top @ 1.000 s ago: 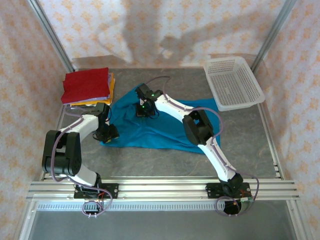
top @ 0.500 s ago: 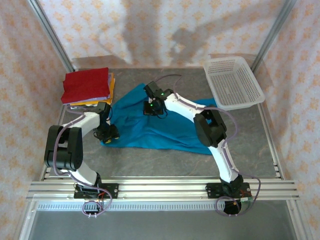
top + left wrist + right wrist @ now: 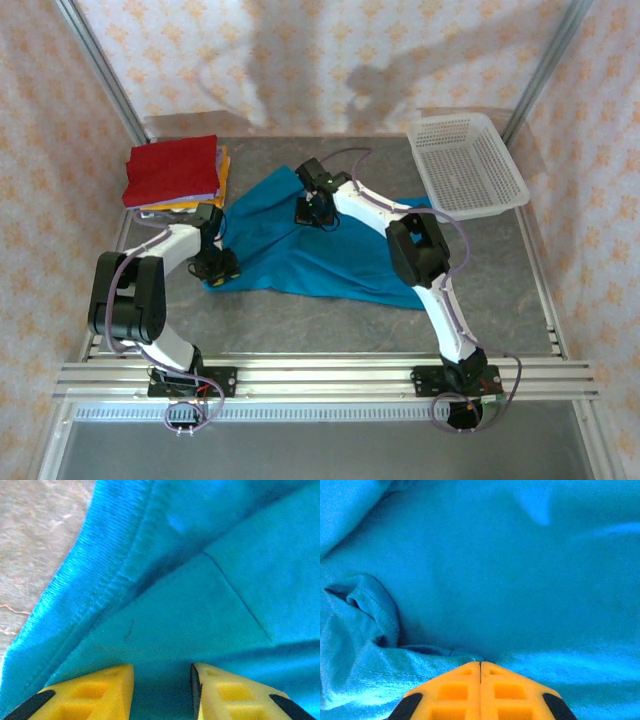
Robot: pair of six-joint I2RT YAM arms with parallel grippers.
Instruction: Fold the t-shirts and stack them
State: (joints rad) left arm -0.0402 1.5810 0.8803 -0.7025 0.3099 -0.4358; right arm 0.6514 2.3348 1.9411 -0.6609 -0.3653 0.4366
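The blue t-shirt [image 3: 300, 255] lies spread and rumpled across the middle of the gray tabletop [image 3: 300, 320], between the two arms.

The left fingers [image 3: 218, 266] sit low on the near-left corner of the blue t-shirt. In the left wrist view the left fingers [image 3: 117, 680] stand apart, just beside the ribbed hem, with shaded blue cloth [image 3: 200, 605] showing in the gap. I cannot tell whether they pinch that cloth or only rest over it.

The right arm reaches across to the far part of the shirt, where the right fingers [image 3: 308, 212] point down into the cloth. In the right wrist view the right fingers [image 3: 480, 669] are pressed together, and a ridge of the blue cloth [image 3: 520, 580] runs straight into their tips, so they are clamped on a pinch of it. A curled, stitched edge sits just to the left of them.

At the far left corner of the tabletop a red t-shirt [image 3: 172, 168] lies folded on top of a stack, with an orange t-shirt [image 3: 224, 162] showing at the edge beneath it. The stack is apart from the blue t-shirt. A white basket [image 3: 478, 205] sits at the far right corner.
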